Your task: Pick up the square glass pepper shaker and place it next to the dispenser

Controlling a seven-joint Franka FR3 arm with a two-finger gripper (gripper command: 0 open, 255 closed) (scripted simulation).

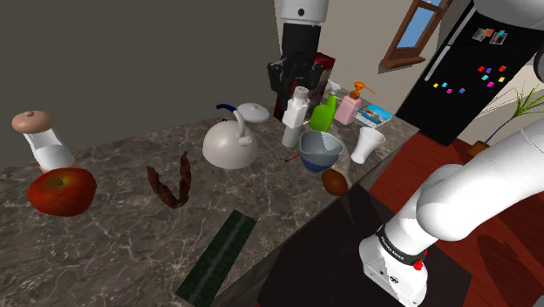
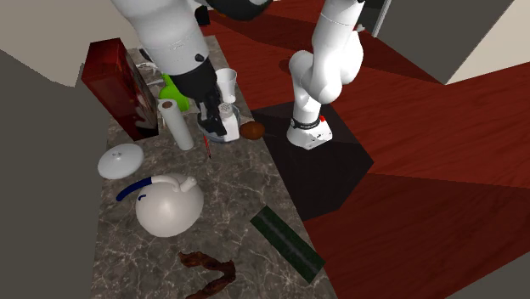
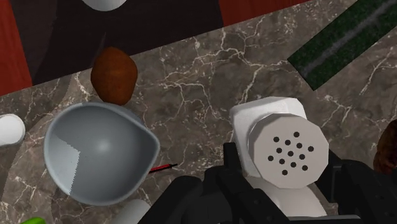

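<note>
The pepper shaker [image 1: 296, 107] is a white square-sided body with a grey cap full of holes [image 3: 289, 153]. My black gripper [image 1: 294, 87] is shut on it, a finger [image 3: 234, 164] pressed to each side, and it hangs high above the marble counter [image 1: 122, 235] beside the grey bowl [image 1: 318, 150]. The second exterior view has the gripper [image 2: 219, 119] and the shaker [image 2: 226, 127] near the counter's edge. The dispenser [image 1: 349, 106] is a pink bottle with an orange pump, standing behind the bowl near a green bottle [image 1: 324, 114].
A white cylinder [image 2: 177, 124] stands close by the shaker. Around it are a white cup [image 1: 367, 144], a brown egg-shaped thing [image 3: 114, 74], a white kettle [image 1: 229, 144], its lid [image 2: 120, 160], a red box [image 2: 109, 81], a red apple [image 1: 61, 190] and a dark green strip [image 1: 218, 253].
</note>
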